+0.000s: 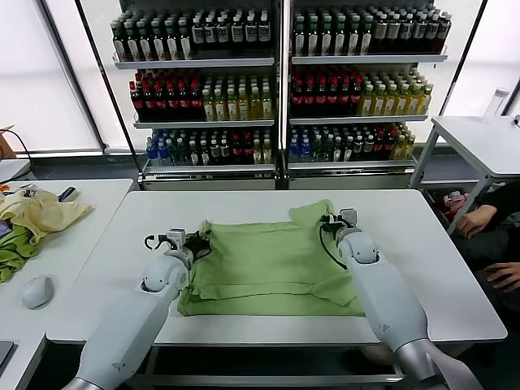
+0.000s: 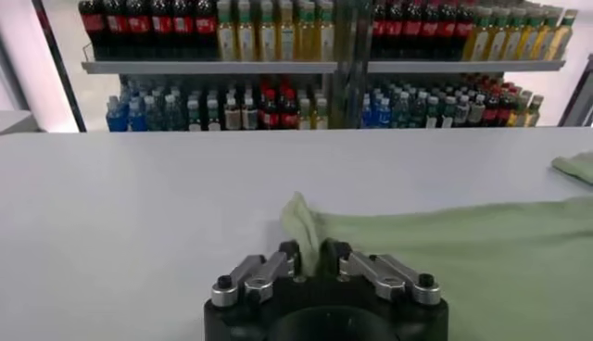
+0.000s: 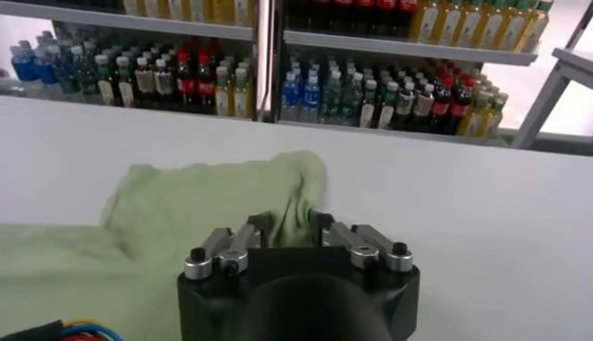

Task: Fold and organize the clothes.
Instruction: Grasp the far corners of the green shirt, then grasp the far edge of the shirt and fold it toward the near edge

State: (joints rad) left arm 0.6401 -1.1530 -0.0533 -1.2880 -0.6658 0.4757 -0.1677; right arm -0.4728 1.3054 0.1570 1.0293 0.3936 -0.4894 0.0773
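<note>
Our left gripper [image 1: 197,241] pinches the polo shirt [image 1: 268,264] at its left edge; our right gripper [image 1: 331,221] fingers clamp its far right sleeve. The shirt lies mid-tabletop [image 1: 439,268].

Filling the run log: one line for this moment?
left hand: shut on light green polo shirt | right hand: shut on shirt | white table

polo shirt [image 1: 268,264] front hidden (print, buttons unseen) | bottle [image 1: 244,97] labels too small to read
</note>
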